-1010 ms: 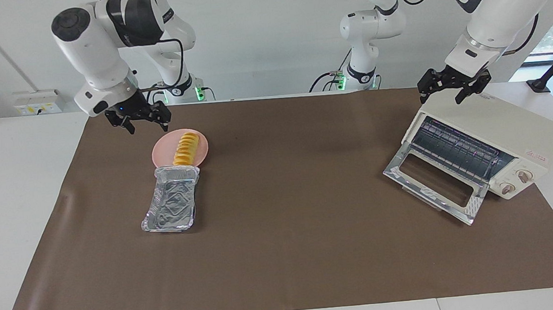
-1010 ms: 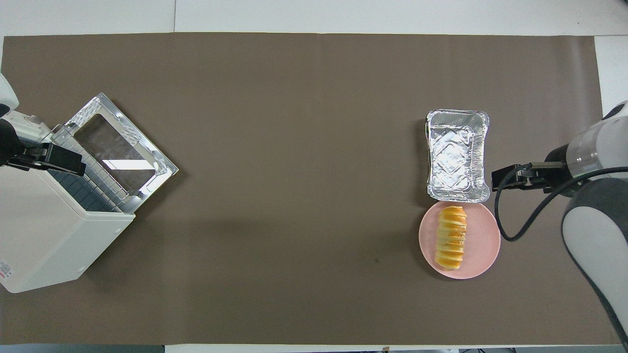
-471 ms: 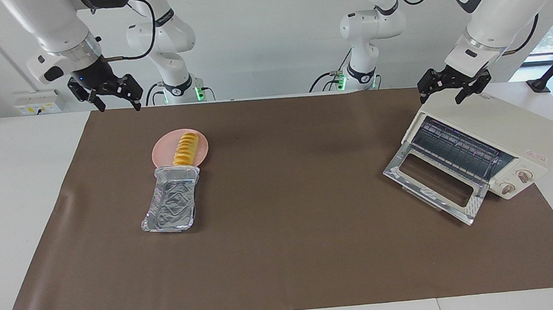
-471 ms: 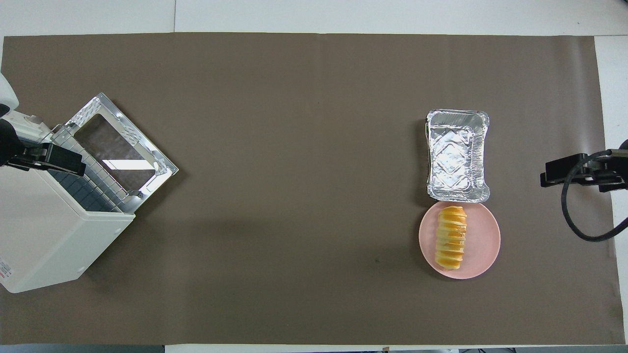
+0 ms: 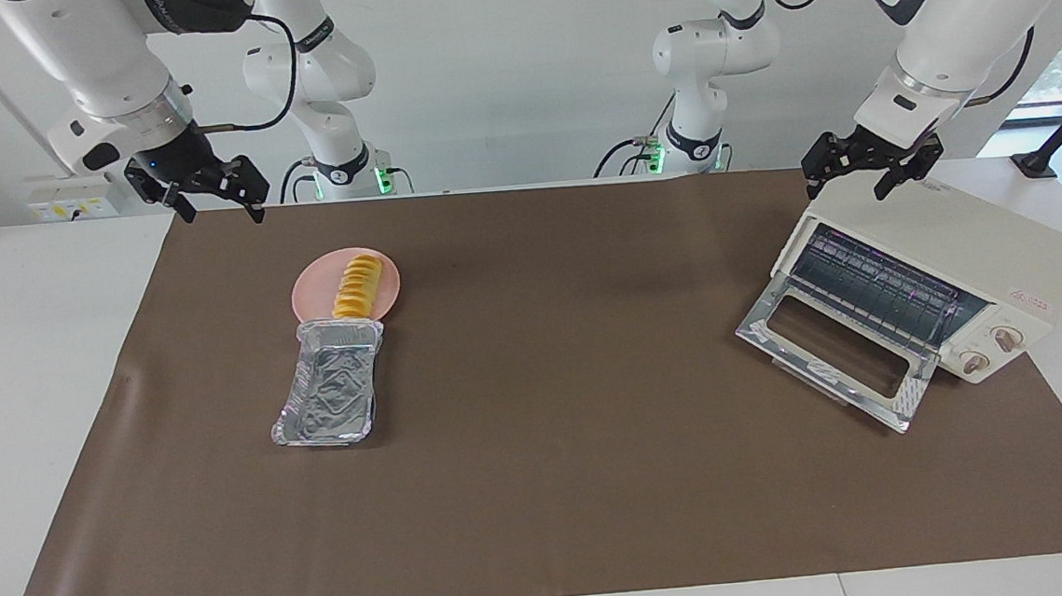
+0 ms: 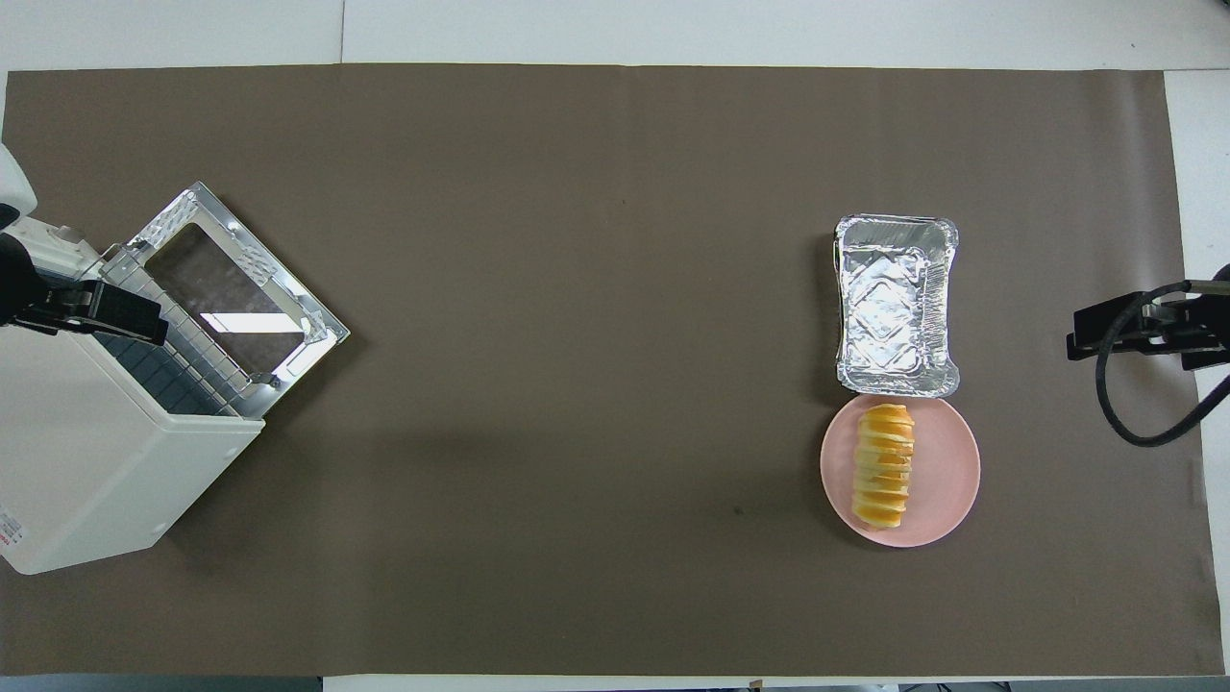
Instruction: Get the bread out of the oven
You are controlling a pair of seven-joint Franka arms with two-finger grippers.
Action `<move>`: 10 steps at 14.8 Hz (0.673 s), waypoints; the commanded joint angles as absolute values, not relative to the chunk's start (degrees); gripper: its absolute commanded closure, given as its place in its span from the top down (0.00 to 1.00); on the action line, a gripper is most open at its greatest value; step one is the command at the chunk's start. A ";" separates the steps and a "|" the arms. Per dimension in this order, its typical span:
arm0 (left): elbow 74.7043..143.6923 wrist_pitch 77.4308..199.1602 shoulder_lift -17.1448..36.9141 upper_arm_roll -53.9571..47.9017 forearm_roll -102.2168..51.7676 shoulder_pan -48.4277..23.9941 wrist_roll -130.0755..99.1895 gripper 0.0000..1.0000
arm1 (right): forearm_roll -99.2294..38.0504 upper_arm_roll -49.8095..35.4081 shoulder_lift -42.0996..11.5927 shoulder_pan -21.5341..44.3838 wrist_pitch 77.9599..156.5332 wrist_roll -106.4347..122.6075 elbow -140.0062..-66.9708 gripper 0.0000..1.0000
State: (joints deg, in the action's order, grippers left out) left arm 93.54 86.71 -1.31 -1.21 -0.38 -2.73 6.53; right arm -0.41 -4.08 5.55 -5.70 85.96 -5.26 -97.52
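The bread (image 5: 358,285) (image 6: 884,464), a yellow-orange ridged loaf, lies on a round pink plate (image 5: 309,298) (image 6: 947,471) toward the right arm's end of the table. The cream-white oven (image 5: 976,243) (image 6: 77,452) stands at the left arm's end with its glass door (image 5: 834,352) dropped open and only the wire rack showing inside. My right gripper (image 5: 216,208) (image 6: 1134,332) hangs open and empty over the mat's edge beside the plate. My left gripper (image 5: 848,186) (image 6: 96,312) waits open over the oven's top front edge.
An empty crinkled foil tray (image 5: 332,391) (image 6: 894,303) touches the plate's rim, farther from the robots than the plate. A brown mat (image 5: 581,481) covers most of the white table. The open oven door juts out over the mat.
My right gripper has risen from beside the plate and swung out toward the right arm's end of the table. The bread, plate, tray, oven and left arm have not moved.
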 commanded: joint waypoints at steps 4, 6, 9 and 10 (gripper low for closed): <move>93.78 86.84 -2.02 -1.49 -1.23 -2.11 6.50 1.00 | 1.05 -4.48 4.66 -7.21 86.22 -3.87 -96.50 1.00; 93.78 86.84 -2.11 -1.49 -1.23 -2.11 6.50 1.00 | 1.58 -4.48 4.66 -7.21 87.36 -3.78 -96.50 1.00; 93.78 86.84 -2.11 -1.49 -1.23 -2.11 6.50 1.00 | 1.58 -4.48 4.66 -7.29 88.07 -4.04 -96.50 1.00; 93.78 86.84 -2.02 -1.49 -1.23 -2.11 6.50 1.00 | 1.50 -4.48 4.66 -7.38 88.07 -4.04 -96.42 1.00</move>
State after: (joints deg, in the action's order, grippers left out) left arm 93.54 86.71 -1.31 -1.21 -0.38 -2.73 6.53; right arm 0.88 -4.02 5.28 -6.43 87.91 -5.11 -97.48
